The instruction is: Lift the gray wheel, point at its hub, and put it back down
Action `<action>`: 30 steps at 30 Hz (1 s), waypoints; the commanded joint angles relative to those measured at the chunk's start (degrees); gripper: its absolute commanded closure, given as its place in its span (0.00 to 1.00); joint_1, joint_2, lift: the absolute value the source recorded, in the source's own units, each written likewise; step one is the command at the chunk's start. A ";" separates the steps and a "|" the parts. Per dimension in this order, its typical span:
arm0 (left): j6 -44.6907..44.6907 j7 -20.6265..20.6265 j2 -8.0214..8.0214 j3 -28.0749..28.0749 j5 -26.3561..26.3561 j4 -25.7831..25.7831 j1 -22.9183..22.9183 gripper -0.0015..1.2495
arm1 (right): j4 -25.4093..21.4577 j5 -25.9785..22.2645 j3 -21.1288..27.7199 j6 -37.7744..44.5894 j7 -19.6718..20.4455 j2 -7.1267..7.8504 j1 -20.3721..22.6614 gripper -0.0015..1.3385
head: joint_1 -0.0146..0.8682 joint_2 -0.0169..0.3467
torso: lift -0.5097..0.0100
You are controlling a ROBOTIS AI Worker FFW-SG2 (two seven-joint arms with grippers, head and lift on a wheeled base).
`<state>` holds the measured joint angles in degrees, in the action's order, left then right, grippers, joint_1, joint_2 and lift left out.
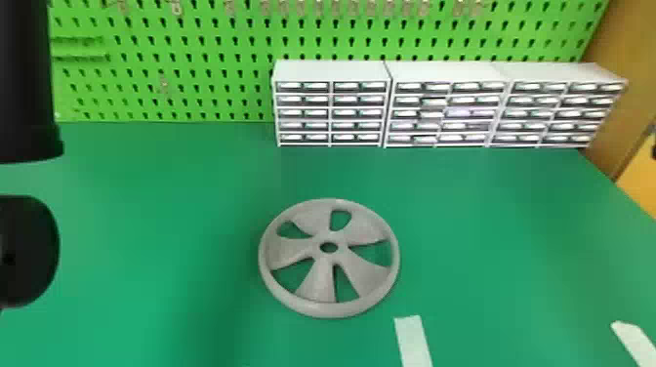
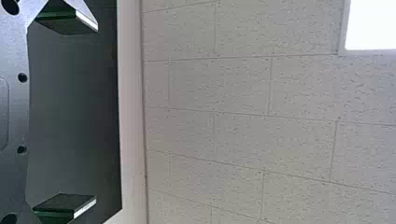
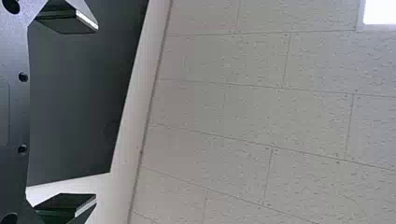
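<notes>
Right now the left gripper (image 2: 88, 113) gapes wide, gripping nothing — the right gripper (image 3: 88, 113) just as wide and empty — and the gray wheel (image 1: 318, 283) lies flat on the green table (image 1: 488, 219)

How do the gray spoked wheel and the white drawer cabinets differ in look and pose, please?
The gray spoked wheel is round, while the white drawer cabinets are boxy. The wheel lies flat; the cabinets stand upright. The wheel has large openings between its spokes, the cabinets rows of small drawers. Both rest on the green tabletop.
</notes>
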<state>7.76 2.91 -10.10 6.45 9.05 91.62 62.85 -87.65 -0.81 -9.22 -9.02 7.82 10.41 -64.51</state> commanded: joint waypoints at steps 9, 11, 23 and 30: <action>0.07 -0.80 -0.27 1.28 -0.26 0.49 0.70 0.01 | -1.38 0.37 -0.01 0.23 0.17 0.40 -0.35 0.03 | 0.80 0.18 | 0.81; 0.07 -0.80 -0.27 1.28 -0.17 0.67 0.61 0.01 | -1.65 0.37 -0.19 0.23 0.17 0.40 -0.35 0.03 | 0.80 0.18 | 0.81; 0.15 -1.06 -0.36 1.64 -0.35 1.20 0.61 0.01 | -2.44 0.46 -0.72 0.23 0.17 0.76 -0.35 0.03 | 0.80 0.18 | 0.81; 0.07 -1.15 -0.36 1.46 -0.35 1.20 0.34 0.01 | -2.53 0.46 -0.45 0.40 0.26 0.84 -0.26 0.03 | 0.80 0.18 | 0.81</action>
<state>7.86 1.83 -10.46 8.04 8.70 92.81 63.31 -90.14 -0.39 -9.72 -8.71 8.03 11.17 -64.82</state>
